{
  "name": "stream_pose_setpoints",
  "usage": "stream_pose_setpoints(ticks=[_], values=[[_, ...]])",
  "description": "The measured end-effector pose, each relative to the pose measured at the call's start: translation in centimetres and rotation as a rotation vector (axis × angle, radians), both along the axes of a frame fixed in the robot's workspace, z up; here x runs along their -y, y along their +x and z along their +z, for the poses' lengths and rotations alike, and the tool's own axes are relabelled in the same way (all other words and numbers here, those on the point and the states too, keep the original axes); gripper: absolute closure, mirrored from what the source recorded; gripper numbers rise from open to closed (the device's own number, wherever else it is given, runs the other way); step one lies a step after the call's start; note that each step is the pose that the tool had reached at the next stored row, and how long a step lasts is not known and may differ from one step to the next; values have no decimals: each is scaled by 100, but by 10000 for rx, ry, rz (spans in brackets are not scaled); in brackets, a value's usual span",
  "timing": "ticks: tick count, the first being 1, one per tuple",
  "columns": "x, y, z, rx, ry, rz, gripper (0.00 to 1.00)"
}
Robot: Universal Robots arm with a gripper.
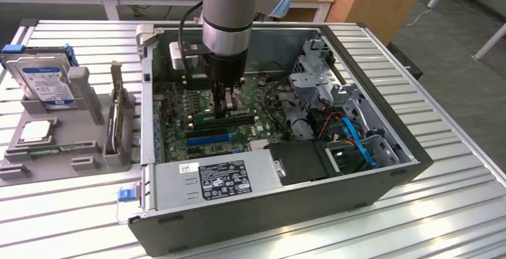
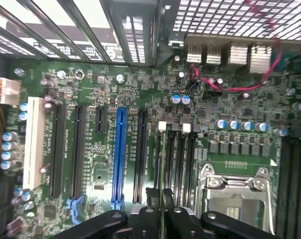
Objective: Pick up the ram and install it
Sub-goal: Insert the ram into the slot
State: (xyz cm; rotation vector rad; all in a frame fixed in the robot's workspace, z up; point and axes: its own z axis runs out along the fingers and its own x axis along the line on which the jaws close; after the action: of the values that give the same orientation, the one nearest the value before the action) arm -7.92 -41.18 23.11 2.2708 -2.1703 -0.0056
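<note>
While the ram (image 2: 161, 179) is hanging edge-on over the motherboard (image 2: 95, 164): jaws are clamping it, pinching the thin stick between the fingers (image 2: 176, 218).
gripper (image 1: 227, 106): reaching straight down inside the open case (image 1: 332, 211), near the centre of the exterior view.
slots (image 2: 180, 159): running parallel to the stick; I'm judging it is sitting over the one with the white latch (image 2: 161, 126), not seated yet.
doing it well: keeping the stick upright, matching edge to slot along the whole length, pressing evenly.
risk: tilting is loading one end first and jamming it.
</note>
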Motion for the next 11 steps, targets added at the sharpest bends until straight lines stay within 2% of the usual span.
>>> stream_pose_setpoints(ticks=[3,4,7,8,9,11], values=[[0,7,80,-4,0,-2,87],[0,23,92,-37,0,-3,87],[0,55,117,-248,3,-2,87],[1,55,118,-256,1,-2,87],[0,56,118,-290,-3,-3,87],[0,58,118,-561,-19,-3,87]])
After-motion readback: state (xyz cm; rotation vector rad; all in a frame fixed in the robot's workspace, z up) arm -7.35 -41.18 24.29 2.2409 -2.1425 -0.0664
